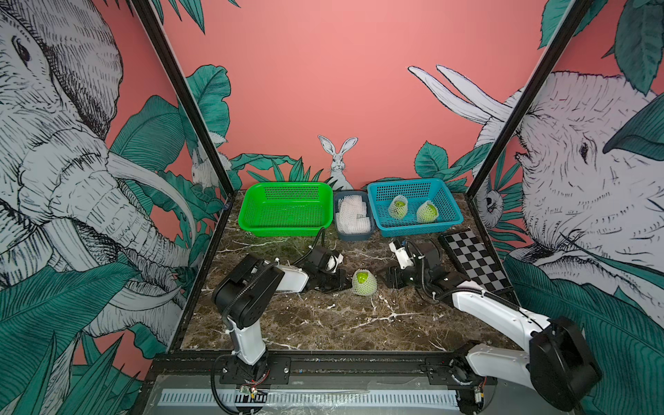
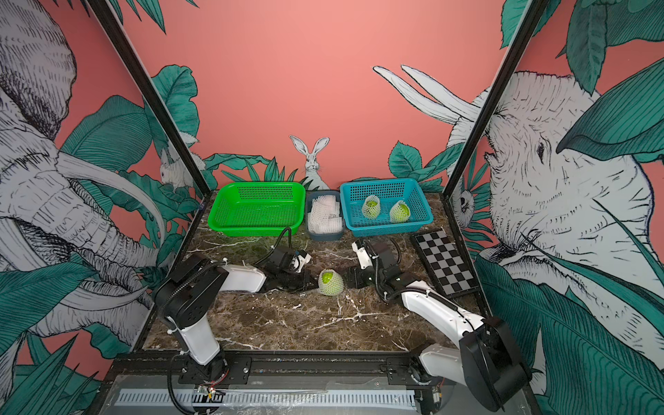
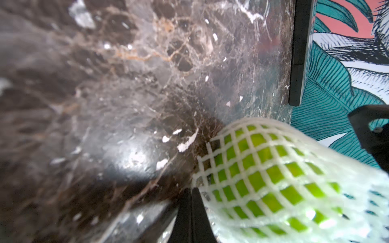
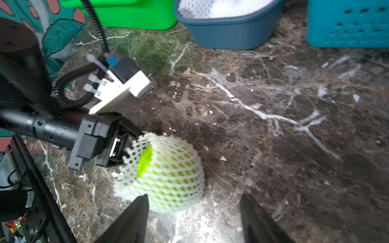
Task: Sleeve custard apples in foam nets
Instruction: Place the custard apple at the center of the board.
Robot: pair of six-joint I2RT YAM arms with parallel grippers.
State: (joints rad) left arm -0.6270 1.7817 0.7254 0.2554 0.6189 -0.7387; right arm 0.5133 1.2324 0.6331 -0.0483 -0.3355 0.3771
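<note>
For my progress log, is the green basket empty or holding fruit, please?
Empty: in both top views the green basket shows only its bare perforated floor.

Bright even light; blurred wrist views

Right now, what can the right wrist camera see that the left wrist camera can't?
Only the right wrist view shows the green basket, the grey tub of spare nets and the blue basket. Only the left wrist view shows the painted wall on the right arm's side, with its black post. Both show the custard apple in its foam net on the marble table, with the left gripper shut at the net's rim.
</note>
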